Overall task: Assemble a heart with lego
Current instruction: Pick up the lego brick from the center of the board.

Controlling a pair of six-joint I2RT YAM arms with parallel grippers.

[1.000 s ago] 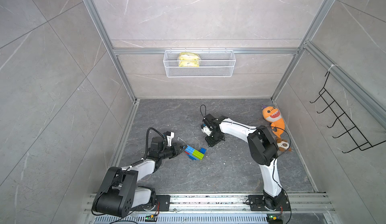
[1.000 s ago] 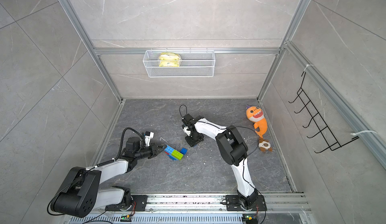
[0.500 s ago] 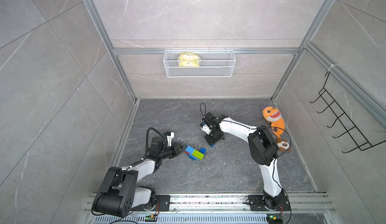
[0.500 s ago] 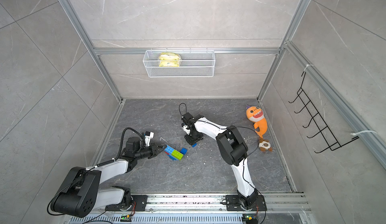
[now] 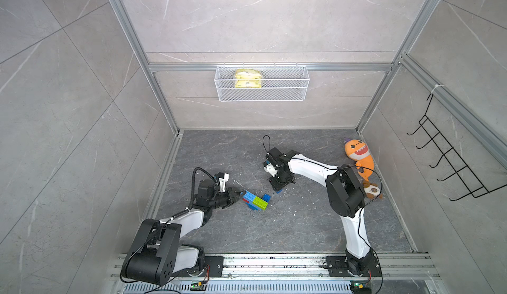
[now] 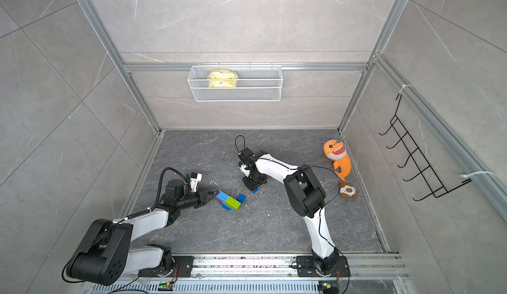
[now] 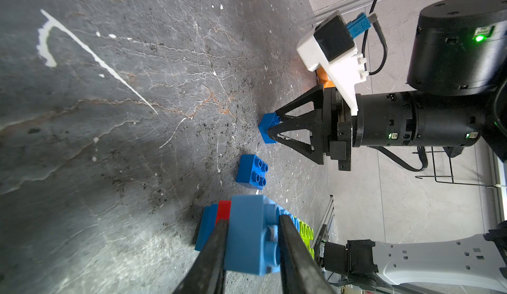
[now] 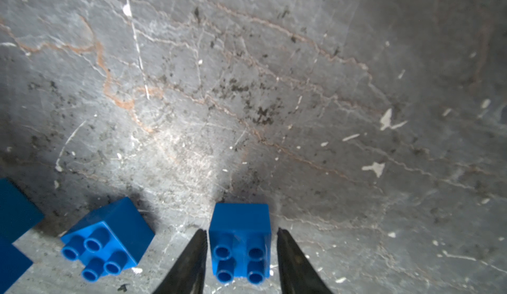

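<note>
The heart (image 5: 255, 200) (image 6: 229, 200) lies on the floor as a clump of light blue, lime green and dark blue lego, with a red block (image 7: 223, 210) in it. My left gripper (image 5: 241, 194) (image 7: 253, 220) is shut on the clump's light blue end brick (image 7: 255, 251). A loose dark blue two-by-two brick (image 5: 266, 197) (image 7: 251, 172) (image 8: 108, 240) sits just beside the clump. My right gripper (image 5: 279, 187) (image 8: 241, 232) points down at another dark blue brick (image 7: 267, 129) (image 8: 240, 218), which stands studs up. Its fingers stand either side of that brick with narrow gaps, so it is open.
An orange plush shark (image 5: 359, 155) lies by the right wall. A white wire basket (image 5: 262, 92) with a yellow pack hangs on the back wall. A black hook rack (image 5: 450, 163) is on the right wall. The arms' rail (image 5: 274, 262) runs along the front.
My right gripper has stayed almost in place, down over the small dark blue brick. The left gripper and the heart have stayed where they were.
</note>
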